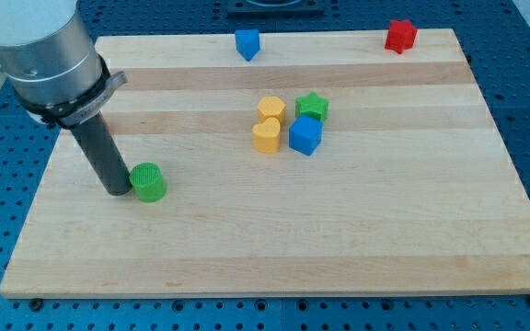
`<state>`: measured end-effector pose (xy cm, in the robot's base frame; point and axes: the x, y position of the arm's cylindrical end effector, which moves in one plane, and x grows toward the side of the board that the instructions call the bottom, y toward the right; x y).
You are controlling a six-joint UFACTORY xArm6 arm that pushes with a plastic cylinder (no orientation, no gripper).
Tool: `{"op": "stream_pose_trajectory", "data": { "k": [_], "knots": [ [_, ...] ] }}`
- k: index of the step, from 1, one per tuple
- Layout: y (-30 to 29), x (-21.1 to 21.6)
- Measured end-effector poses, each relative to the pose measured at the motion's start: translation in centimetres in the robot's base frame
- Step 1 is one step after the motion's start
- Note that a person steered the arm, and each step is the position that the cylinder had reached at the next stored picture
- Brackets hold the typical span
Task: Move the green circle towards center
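The green circle [147, 181] is a short green cylinder on the left part of the wooden board [274, 248]. My tip [118, 190] is the lower end of a dark rod that comes down from the grey arm at the view's top left. The tip stands just to the left of the green circle, touching it or nearly so.
A cluster sits near the board's middle: a yellow hexagon [270, 110], a yellow heart-like block [265, 136], a green star [312, 107] and a blue cube [305, 136]. A blue block [247, 42] and a red block [399, 35] lie along the top edge.
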<state>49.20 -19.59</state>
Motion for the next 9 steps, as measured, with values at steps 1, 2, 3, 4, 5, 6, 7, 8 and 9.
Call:
{"op": "stream_pose_trajectory", "data": {
  "k": [1, 2, 3, 4, 5, 6, 7, 8, 9],
  "knots": [
    [-3.1, 0.7],
    [-2.5, 1.3],
    [1.5, -0.6],
    [5.2, -2.9],
    [3.3, -2.6],
    [1.3, -1.3],
    [1.1, 0.5],
    [4.1, 3.1],
    [6.2, 3.4]
  ]
}}
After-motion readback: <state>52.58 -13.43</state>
